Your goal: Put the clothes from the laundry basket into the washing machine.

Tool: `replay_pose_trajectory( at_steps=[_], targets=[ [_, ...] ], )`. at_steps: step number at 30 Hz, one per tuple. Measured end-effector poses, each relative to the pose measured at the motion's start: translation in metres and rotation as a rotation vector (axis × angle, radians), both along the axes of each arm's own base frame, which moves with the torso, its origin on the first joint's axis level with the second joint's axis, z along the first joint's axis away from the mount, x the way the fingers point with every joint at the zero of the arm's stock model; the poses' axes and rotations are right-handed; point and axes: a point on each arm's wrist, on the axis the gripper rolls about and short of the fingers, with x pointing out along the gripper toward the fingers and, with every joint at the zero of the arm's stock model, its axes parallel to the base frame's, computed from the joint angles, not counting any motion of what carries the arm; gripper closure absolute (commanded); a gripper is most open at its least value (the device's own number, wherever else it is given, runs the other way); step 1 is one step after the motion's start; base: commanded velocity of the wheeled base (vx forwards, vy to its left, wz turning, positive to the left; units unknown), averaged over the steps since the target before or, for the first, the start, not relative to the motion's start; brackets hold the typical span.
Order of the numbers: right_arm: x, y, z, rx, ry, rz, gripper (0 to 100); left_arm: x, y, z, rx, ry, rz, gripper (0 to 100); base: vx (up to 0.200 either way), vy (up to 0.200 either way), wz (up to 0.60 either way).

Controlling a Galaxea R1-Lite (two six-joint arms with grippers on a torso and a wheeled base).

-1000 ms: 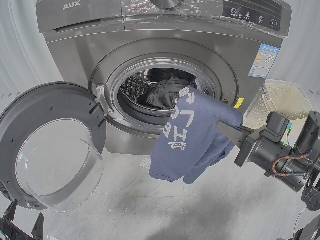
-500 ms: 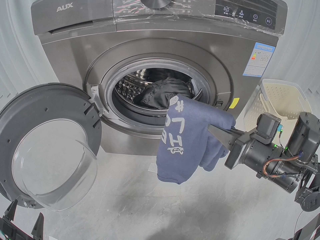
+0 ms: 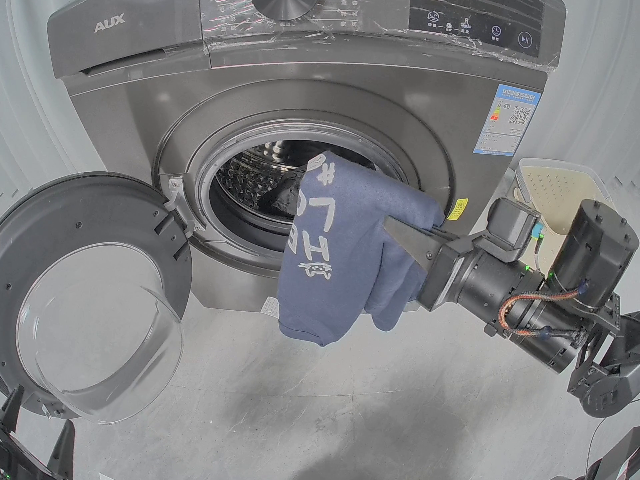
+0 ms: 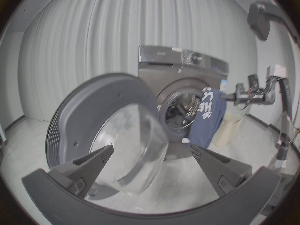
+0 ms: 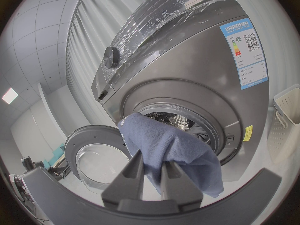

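Head view: navy sweatshirt (image 3: 340, 248) clamped in right gripper (image 3: 395, 227) at frame centre; hem (image 3: 308, 333) should be lifted over drum rim (image 3: 225, 240) before release.

Lighting: bright, even, diffuse, seemingly from overhead; one ceiling panel (image 5: 10, 95) lit.
Glare: white streaks on plastic film (image 3: 373, 8) over washing machine (image 3: 300, 95).
Reflections: pale sheen on door glass (image 3: 100, 328).
Dim: drum (image 3: 250, 175) interior.
Wrist views: strong barrel bending, black corners.
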Motion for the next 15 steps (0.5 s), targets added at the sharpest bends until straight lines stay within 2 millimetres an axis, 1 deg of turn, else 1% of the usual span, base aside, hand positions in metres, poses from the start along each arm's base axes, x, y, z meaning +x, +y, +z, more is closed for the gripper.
replay_pose_trajectory(
  at_steps=[2, 3, 4, 6, 8, 12, 15],
  targets=[
    [0.001, 0.003, 0.0, 0.014, -0.013, 0.009, 100, -0.005, -0.001, 0.014, -0.001, -0.046, -0.062, 0, 0.0, 0.0, 0.0],
    [0.002, 0.005, 0.0, 0.023, -0.022, 0.016, 100, -0.007, -0.003, 0.021, 0.004, -0.055, -0.132, 0, 0.0, 0.0, 0.0],
    [0.003, 0.005, -0.001, 0.024, -0.023, 0.016, 100, -0.007, -0.003, 0.022, 0.005, -0.054, -0.145, 0, 0.0, 0.0, 0.0],
    [0.005, 0.009, -0.002, 0.036, -0.035, 0.022, 100, -0.006, -0.005, 0.027, 0.014, -0.038, -0.239, 0, 0.0, 0.0, 0.0],
    [0.008, 0.013, -0.003, 0.05, -0.049, 0.028, 100, -0.002, -0.007, 0.03, 0.017, 0.004, -0.32, 0, 0.0, 0.0, 0.0],
    [0.014, 0.022, -0.005, 0.063, -0.065, 0.031, 100, 0.01, -0.009, 0.038, 0.016, 0.067, -0.402, 0, 0.0, 0.0, 0.0],
    [0.018, 0.028, -0.005, 0.072, -0.077, 0.031, 100, 0.026, -0.01, 0.047, 0.017, 0.111, -0.455, 0, 0.0, 0.0, 0.0]
  ],
)
